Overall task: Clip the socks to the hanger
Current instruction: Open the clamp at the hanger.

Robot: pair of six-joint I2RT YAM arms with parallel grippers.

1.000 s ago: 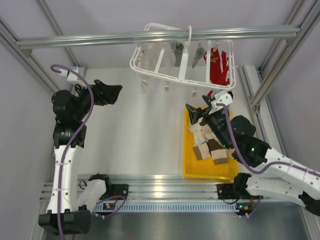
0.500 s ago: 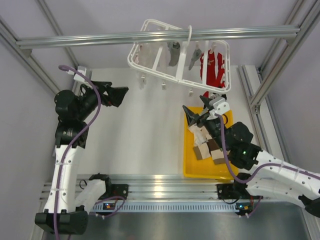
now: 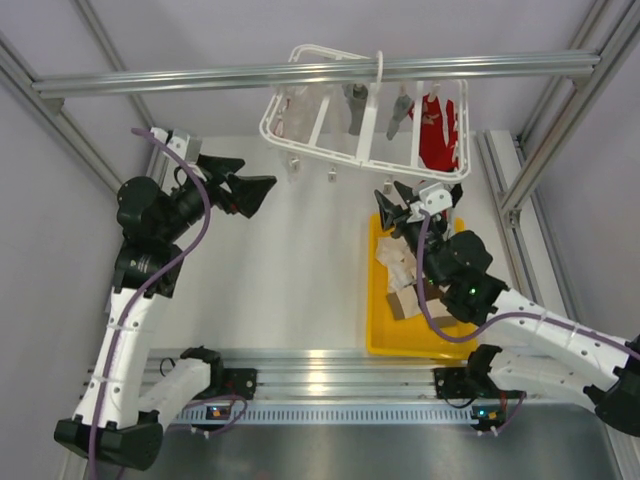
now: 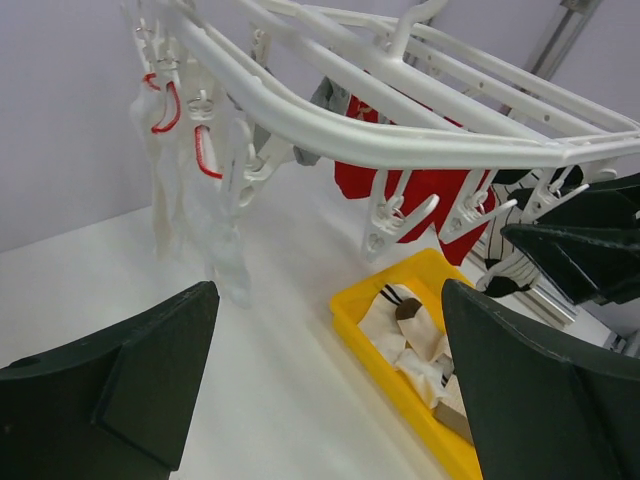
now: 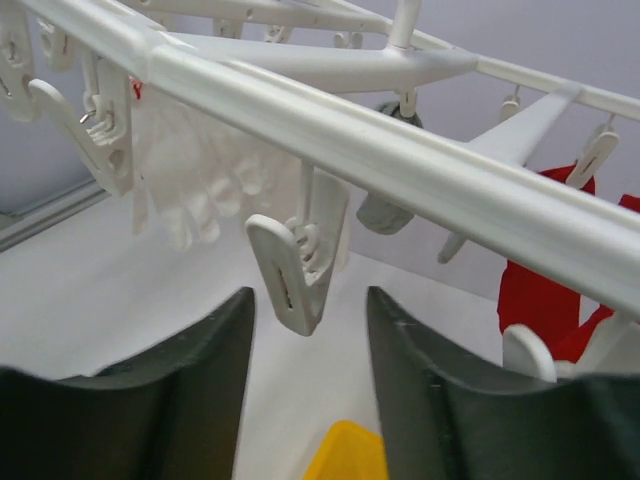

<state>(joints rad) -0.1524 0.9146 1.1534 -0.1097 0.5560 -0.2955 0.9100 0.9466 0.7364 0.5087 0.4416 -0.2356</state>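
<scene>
The white hanger (image 3: 365,152) hangs from the overhead bar, with small clips dangling along its near edge. The socks (image 3: 408,283), cream with dark brown blocks, lie piled in the yellow tray (image 3: 378,338); they also show in the left wrist view (image 4: 412,338). My right gripper (image 3: 394,211) is raised under the hanger's near rail. It is open, and one white clip (image 5: 291,268) hangs between its fingertips (image 5: 306,296) with a gap on each side. My left gripper (image 3: 256,186) is open and holds nothing. It points across the table at the hanger (image 4: 400,142), well to the hanger's left (image 4: 328,300).
A red garment (image 3: 437,132) and grey items (image 3: 355,100) hang on the hanger's right half. A pale translucent garment (image 4: 225,245) hangs at its left. An aluminium frame bar (image 3: 300,75) crosses overhead. Upright posts stand at the right (image 3: 540,150).
My left gripper has swung right and forward toward the hanger. My right gripper has stayed close to the hanger's clips, and its jaws have narrowed. The hanger has swayed.
</scene>
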